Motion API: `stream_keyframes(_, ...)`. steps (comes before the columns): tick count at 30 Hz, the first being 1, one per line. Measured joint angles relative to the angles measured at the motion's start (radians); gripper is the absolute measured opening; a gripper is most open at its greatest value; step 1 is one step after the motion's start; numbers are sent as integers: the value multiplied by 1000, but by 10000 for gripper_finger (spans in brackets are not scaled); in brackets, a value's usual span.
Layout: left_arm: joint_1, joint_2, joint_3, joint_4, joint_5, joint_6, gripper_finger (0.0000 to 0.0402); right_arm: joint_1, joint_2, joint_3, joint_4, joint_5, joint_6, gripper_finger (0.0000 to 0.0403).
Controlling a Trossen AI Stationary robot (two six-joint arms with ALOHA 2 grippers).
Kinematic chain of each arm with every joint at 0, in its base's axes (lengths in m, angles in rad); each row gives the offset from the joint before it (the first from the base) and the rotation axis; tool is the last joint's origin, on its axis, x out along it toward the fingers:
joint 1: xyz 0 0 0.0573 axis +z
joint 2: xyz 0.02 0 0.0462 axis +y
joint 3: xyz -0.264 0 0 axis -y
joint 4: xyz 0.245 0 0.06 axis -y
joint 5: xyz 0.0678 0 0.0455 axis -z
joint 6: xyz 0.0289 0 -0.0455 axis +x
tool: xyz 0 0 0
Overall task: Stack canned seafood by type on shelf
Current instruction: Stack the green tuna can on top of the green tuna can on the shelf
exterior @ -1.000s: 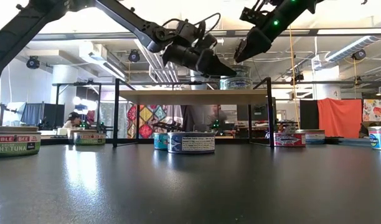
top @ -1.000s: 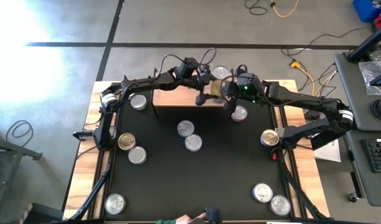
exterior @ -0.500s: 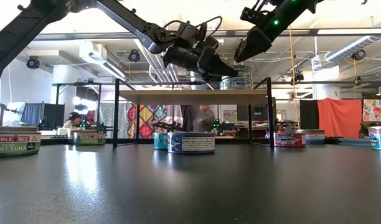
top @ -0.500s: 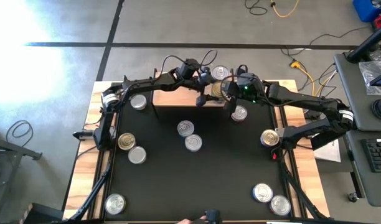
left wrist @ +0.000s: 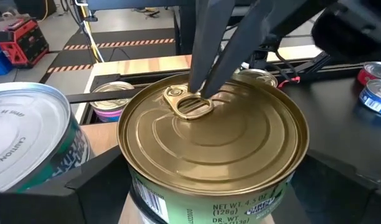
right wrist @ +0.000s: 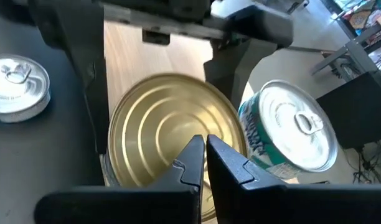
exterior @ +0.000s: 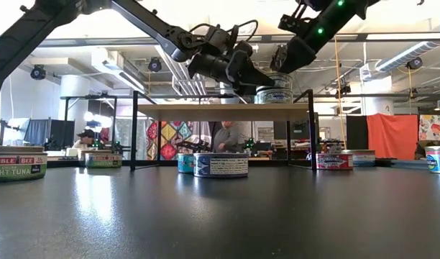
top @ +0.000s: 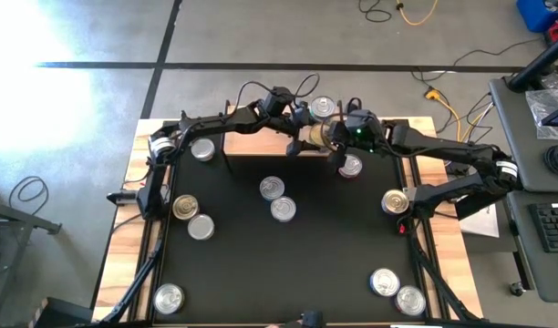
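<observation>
A gold-lidded can (left wrist: 215,134) with a green label sits over the light-wood shelf (top: 261,144), between the fingers of my left gripper (top: 308,137), which is closed around it. My right gripper (right wrist: 204,157) is shut, and its tips come down on the gold lid (right wrist: 169,130). A silver-lidded can (top: 323,107) with a teal label stands on the shelf just beyond it. In the low view both grippers hang over the shelf's right half (exterior: 274,108). Whether the gold can's base rests on the board is hidden. My left gripper pinches the gold can by its side wall, one finger (right wrist: 94,87) on each side (right wrist: 231,68). The fingers reach in from the table's left, slanting a little downward. The can is held upright. My right gripper's shut fingertips (left wrist: 203,87) touch the gold lid at its ring pull (left wrist: 190,104), slanting down from the table's right.
Several more cans lie scattered on the black table: two at the middle (top: 277,199), a red-labelled one under the shelf's right end (top: 350,166), others at the left (top: 191,217) and the near right (top: 396,290). A person moves in the room behind the shelf (exterior: 226,137).
My left gripper has rolled a little about its own line while staying over the shelf, and the gold lid now shows more fully from above. My right gripper has kept shut at the lid.
</observation>
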Motion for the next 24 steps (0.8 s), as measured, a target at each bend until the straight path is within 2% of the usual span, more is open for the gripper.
stream_keyframes(8, -3, 28, 3, 32, 36, 1, 393, 0, 0, -19, 1, 0, 17, 12)
stream_keyframes(15, -5, 44, 4, 66, 40, 2, 395, 0, 0, -20, -19, 1, 29, 12)
stream_keyframes(24, -1, 44, 59, -21, 11, 28, 398, 0, 0, -19, -39, 4, 39, 12)
